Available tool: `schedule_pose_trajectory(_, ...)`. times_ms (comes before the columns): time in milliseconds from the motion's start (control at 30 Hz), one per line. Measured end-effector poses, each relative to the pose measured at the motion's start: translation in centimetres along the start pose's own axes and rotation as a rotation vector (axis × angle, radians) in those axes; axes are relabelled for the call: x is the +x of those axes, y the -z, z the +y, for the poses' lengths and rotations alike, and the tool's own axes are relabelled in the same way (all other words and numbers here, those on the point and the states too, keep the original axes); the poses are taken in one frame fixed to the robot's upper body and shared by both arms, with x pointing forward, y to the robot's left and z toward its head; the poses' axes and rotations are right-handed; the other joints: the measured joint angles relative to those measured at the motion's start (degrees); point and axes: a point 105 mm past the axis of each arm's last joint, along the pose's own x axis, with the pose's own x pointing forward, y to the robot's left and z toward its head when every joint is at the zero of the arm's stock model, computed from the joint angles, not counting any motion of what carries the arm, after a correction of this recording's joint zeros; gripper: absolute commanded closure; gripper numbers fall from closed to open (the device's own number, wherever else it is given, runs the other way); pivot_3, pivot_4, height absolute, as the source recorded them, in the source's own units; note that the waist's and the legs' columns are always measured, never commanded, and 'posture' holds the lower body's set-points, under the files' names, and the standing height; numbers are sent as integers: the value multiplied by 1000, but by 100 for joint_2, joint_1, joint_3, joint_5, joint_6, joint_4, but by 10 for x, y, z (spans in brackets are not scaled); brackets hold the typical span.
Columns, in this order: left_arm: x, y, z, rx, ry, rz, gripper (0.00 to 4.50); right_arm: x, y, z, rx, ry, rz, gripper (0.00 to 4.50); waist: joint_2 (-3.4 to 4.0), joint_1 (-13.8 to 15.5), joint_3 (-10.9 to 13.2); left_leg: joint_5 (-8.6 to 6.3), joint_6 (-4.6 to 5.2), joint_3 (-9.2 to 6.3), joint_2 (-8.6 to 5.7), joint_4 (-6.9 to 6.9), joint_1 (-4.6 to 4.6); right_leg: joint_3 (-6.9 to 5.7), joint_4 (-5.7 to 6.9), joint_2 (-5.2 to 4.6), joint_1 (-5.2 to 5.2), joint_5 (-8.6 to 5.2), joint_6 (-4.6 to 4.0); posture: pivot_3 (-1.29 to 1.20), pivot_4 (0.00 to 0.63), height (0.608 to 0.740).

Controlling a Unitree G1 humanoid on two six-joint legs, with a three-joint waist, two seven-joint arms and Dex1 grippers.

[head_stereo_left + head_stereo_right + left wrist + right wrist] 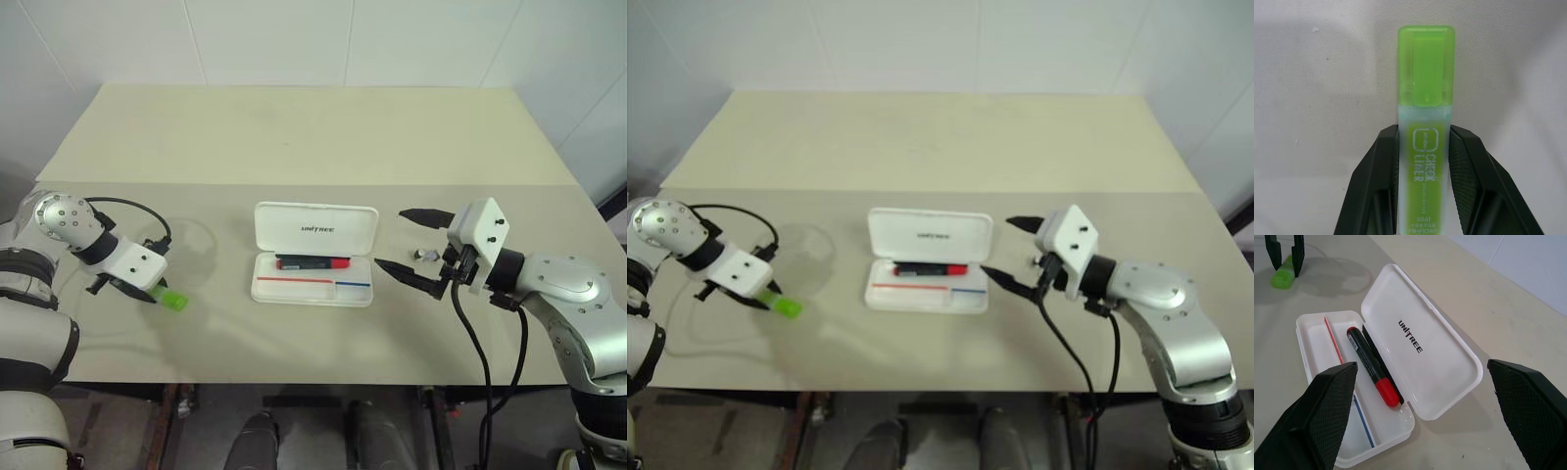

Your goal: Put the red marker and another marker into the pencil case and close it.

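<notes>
The white pencil case [315, 227] lies open in the middle of the table, lid up toward the far side. The red marker [313, 262] lies inside its tray along the hinge side, also seen in the right wrist view [1371, 366]. At the left the lime-green marker [173, 300] rests on the table, and my left gripper [147, 292] points down with its fingers pressed on both sides of the barrel [1425, 98]. My right gripper [390, 238] hangs level just right of the case, its fingers spread wide with nothing between them.
A small grey metallic bit [425, 255] lies on the table behind my right gripper. A black cable loops from my left wrist. The table's front edge runs close below both grippers.
</notes>
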Motion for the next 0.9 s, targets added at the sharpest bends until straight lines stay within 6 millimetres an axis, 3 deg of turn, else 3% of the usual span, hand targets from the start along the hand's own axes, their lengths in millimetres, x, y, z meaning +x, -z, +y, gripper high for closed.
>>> schedule_pose_trajectory(267, 2, -14, 18, -41, -126, -129, 3502, 0, 2, 2, 4, -5, 4, 0, 0, 44, 0, 1, 1, -5, -7, 13, -14, 0, -3, -8, 1, 3, 6, 0, 150, 740)
schedule_pose_trajectory(433, -5, -48, 39, 7, -224, -288, 3502, 0, 2, 3, 7, -7, 5, 0, -2, -3, 1, 0, 1, -5, -4, 12, -16, 0, -5, -6, -1, 3, 7, 0, 150, 740)
schedule_pose_trajectory(900, 4, -136, 34, -53, -100, -584, 3502, -13, 27, 20, 66, -52, 111, 0, -1, -36, 1, 0, 1, -1, -1, 15, -11, 1, 4, -3, -1, -4, 0, 0, 150, 740)
